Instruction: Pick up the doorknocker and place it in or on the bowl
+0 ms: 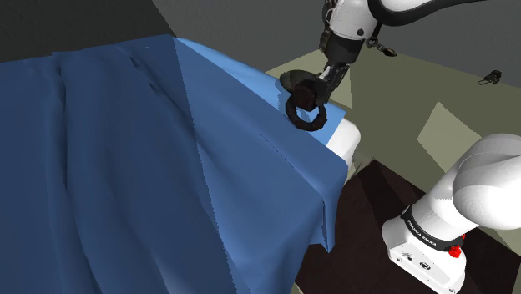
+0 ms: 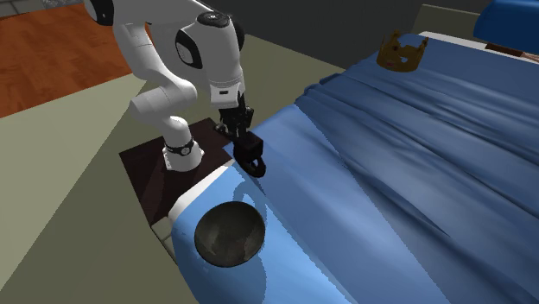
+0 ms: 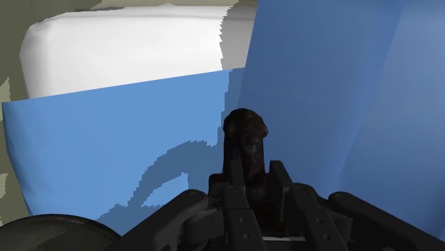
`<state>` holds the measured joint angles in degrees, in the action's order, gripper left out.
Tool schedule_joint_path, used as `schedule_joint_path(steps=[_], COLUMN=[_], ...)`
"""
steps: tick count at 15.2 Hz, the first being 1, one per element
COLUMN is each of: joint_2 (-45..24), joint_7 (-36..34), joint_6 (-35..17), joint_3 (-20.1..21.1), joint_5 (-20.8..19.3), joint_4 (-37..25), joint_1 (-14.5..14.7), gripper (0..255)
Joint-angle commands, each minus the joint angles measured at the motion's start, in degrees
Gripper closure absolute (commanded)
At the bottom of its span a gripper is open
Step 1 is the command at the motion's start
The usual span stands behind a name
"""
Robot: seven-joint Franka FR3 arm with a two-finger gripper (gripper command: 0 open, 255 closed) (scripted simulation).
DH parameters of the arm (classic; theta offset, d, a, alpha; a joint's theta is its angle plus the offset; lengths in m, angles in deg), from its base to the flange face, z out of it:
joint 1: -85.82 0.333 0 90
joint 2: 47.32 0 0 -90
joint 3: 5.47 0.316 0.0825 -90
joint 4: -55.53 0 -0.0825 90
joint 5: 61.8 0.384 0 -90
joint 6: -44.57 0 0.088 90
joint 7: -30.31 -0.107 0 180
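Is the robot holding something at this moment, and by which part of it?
Yes: the dark doorknocker, clasped between the jaws by its top end, with its ring hanging free below them.

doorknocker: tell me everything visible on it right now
The doorknocker is near-black, mottled brownish in the wrist view: a chunky top piece with a thick ring hanging below it. The tool is shut on the top piece, so the ring dangles. It hangs in the air over the blue sheet near the bed's edge, throwing a ring-shaped shadow on it; only the tool touches it. The dark bowl sits on the sheet nearby, off to one side.
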<state>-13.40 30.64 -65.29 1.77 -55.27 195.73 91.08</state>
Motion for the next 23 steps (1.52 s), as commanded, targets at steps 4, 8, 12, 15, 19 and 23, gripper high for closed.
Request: schedule_joint_path(steps=[4, 8, 12, 15, 19, 23], joint_2=[0.2, 0.2, -0.1, -0.4, -1.0, -1.6], joint_7=[-0.1, -0.3, -0.4, -0.5, -0.7, -0.8], joint_6=[3.5, 6.6, 9.6, 11.8, 14.8, 17.2], joint_3=[-0.2, -0.4, -0.6, -0.7, -0.8, -0.9], joint_5=[-0.2, -0.4, -0.6, -0.7, -0.9, -1.0], joint_4=[-3.3, -6.4, -9.7, -12.2, -15.7, -18.8], joint_1=[-0.1, -0.2, -0.3, -0.3, -0.4, -0.4], gripper=[255, 255, 255, 255, 255, 255])
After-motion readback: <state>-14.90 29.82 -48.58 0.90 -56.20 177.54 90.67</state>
